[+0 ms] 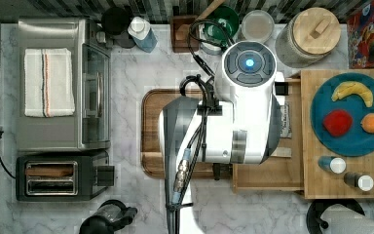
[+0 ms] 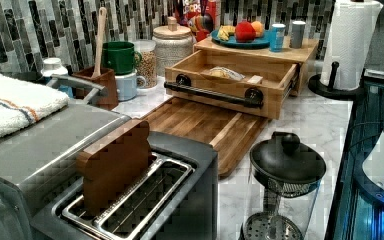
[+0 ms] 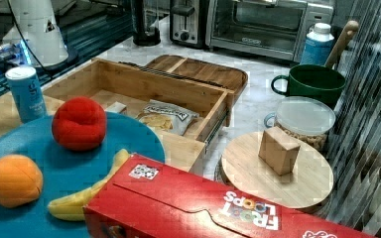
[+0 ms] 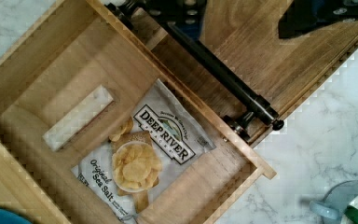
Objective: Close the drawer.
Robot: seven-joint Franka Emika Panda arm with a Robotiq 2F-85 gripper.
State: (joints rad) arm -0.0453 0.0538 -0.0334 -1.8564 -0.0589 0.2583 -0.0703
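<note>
The light wooden drawer [image 1: 268, 176] [image 2: 215, 82] [image 3: 144, 84] [image 4: 74, 60] stands pulled out of its wooden box [image 1: 350, 175]. A black bar handle [image 2: 210, 94] [image 4: 214, 70] runs along the drawer's front. A bag of chips [image 4: 140, 154] [image 3: 166, 116] and a small pale block [image 4: 77, 116] lie inside. My arm [image 1: 243, 112] hangs over the drawer in the top view. In the wrist view my gripper [image 4: 256, 14] is above the handle and the brown tray. It is open, with nothing between its fingers.
A darker brown tray [image 1: 151, 126] [image 2: 205, 125] lies on the marble right in front of the drawer. On the box stand a blue plate [image 1: 321, 131] of fruit and two shakers [image 1: 337, 165]. A toaster [image 1: 61, 176], an oven [image 1: 53, 83], jars, mugs and a French press [image 2: 285, 185] surround it.
</note>
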